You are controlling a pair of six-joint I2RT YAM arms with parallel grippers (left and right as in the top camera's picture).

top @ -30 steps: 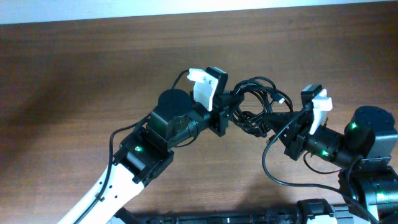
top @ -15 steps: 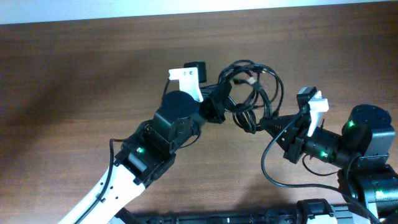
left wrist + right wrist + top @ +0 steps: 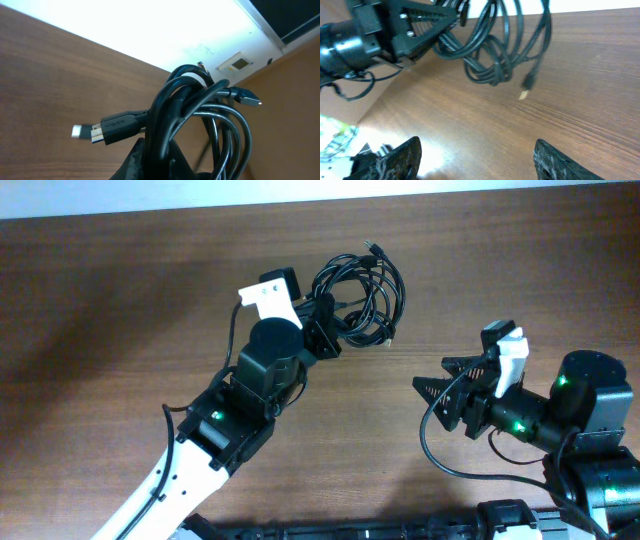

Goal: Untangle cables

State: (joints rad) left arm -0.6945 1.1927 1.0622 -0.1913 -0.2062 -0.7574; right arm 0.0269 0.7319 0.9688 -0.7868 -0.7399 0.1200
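moved: the left gripper point(image 3: 325, 332) has swung the cables point(image 3: 365, 285) up toward the upper middle of the overhead view. the right gripper point(image 3: 430, 375), in among the loops a second ago, now stands clear at the lower right.
left tool: closed tight on the bundle's left side; its wrist view shows several strands pinched together above the dark fingers point(image 3: 135, 162).
right tool: spread wide, holding nothing, pointed toward the bundle.
cables: apparently lifted off the table point(image 3: 100, 330), hanging in loose loops, well apart from the right gripper. a dangling plug point(image 3: 527, 82) hangs lowest, and a flat plug point(image 3: 107, 129) juts out to the left.
why held so: i'd guess aloft so the loops droop and the free ends show, giving the open gripper an end to pick.
progress: one clump yet, so barely begun by my reckoning.
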